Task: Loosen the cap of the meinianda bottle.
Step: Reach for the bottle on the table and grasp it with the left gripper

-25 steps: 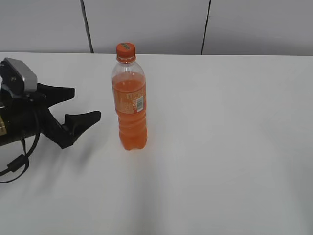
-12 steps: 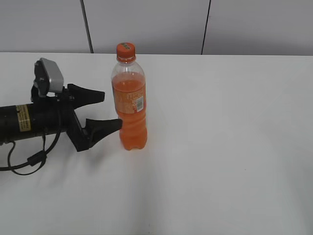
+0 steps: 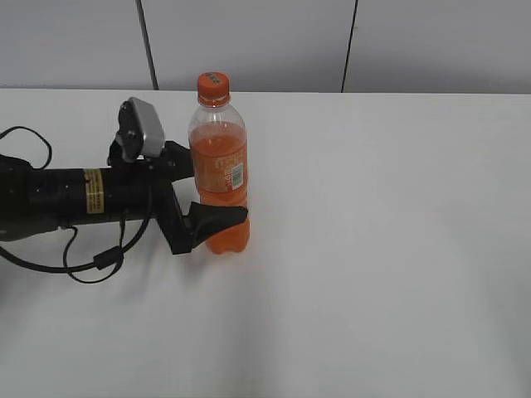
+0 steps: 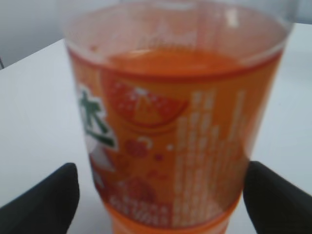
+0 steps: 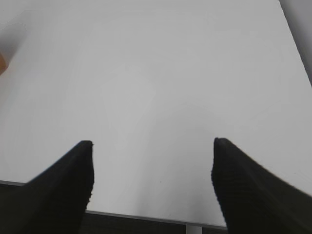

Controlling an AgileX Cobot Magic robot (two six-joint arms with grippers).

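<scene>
Left gripper (image 3: 207, 186) spread around bottle (image 3: 221, 178) near the counter's (image 3: 398, 249) middle, far finger hidden; cap (image 3: 213, 83) on; right gripper (image 5: 152, 180) spread over bare counter.

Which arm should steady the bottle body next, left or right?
Left. The left gripper is open with a finger on either side of the meinianda bottle. The right gripper is open over bare table.
</scene>
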